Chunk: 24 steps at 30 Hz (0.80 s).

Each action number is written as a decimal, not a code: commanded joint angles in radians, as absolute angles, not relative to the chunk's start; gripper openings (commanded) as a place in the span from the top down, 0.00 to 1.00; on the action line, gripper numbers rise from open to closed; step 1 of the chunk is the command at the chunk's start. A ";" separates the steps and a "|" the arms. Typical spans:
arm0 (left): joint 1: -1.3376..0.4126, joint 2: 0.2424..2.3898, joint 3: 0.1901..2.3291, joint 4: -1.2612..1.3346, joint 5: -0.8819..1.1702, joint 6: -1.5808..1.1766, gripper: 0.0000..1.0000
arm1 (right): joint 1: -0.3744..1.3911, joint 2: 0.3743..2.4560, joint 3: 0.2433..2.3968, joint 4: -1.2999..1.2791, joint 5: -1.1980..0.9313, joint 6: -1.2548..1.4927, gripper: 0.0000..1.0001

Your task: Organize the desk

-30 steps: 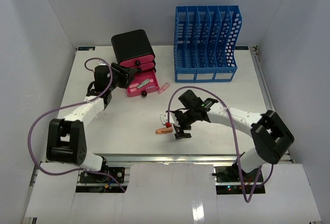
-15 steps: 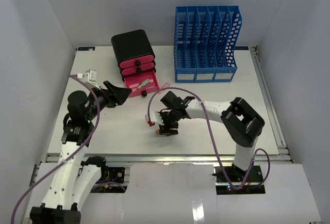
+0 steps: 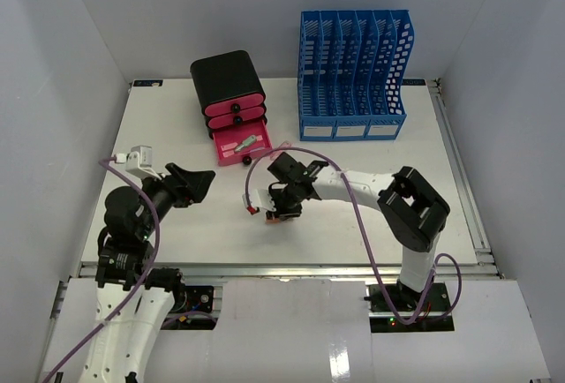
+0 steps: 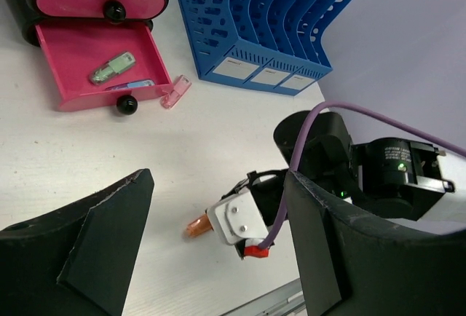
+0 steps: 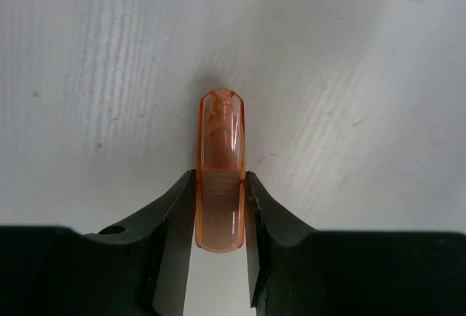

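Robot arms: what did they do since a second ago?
The left gripper pulled back from the open pink drawer toward the near-left corner, open and empty. The right gripper slid left across the desk and now pinches the orange piece. The black drawer box, blue rack and pink piece stayed put.

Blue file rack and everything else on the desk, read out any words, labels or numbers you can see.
No text here can be read.
White labels along the foot of the blue file rack: three, print too small and blurred to read.
Orange flash drive: no print visible.
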State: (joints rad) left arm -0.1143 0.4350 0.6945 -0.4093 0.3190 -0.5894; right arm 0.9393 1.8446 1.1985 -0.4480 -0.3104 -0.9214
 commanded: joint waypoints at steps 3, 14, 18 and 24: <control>-0.112 0.371 0.678 -0.487 0.295 -0.652 0.16 | 0.912 1.906 1.520 -0.500 -0.187 -1.024 0.92; -0.112 0.314 0.701 -0.559 0.300 -0.674 0.16 | 0.891 2.210 1.976 -0.309 0.107 -1.000 0.91; -0.112 0.321 0.707 -0.571 0.303 -0.666 0.16 | 0.890 2.307 2.062 -0.256 0.151 -1.008 0.88; -0.113 0.320 0.687 -0.581 0.305 -0.666 0.16 | 0.876 2.379 2.104 -0.195 0.172 -1.017 0.53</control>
